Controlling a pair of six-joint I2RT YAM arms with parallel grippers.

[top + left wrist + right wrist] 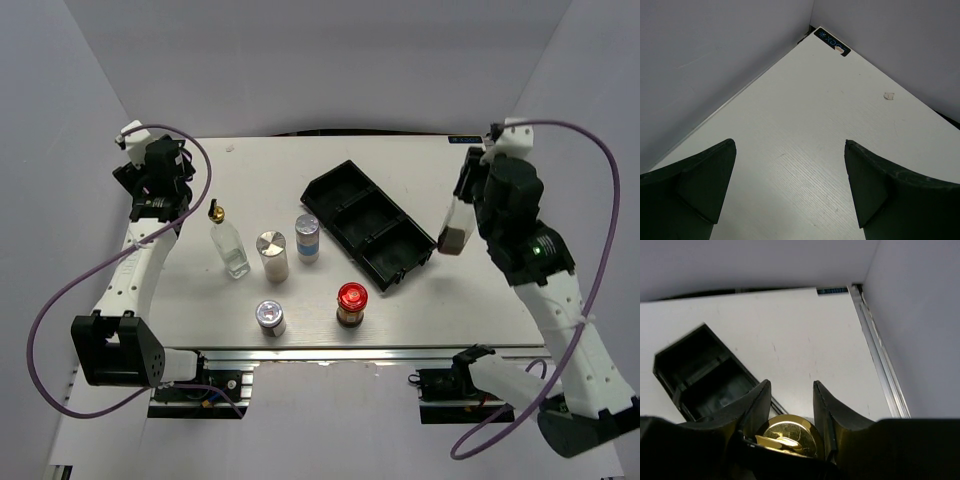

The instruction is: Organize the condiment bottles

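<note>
Right hand point(790, 392) grips a gold-spouted clear bottle point(455, 238).

Nothing can be read with certainty. A small black sticker point(830, 41) with blue marks sits at the worktop's point(805, 125) far corner, well beyond the left fingers point(705, 185); its characters are too small to make out.

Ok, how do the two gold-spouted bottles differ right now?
The left bottle stands free on the table, left of the tray. The right bottle is clamped in the right gripper, beside the tray's right end. The left one looks clear, the right one darker at its base. Both have gold tops.
</note>
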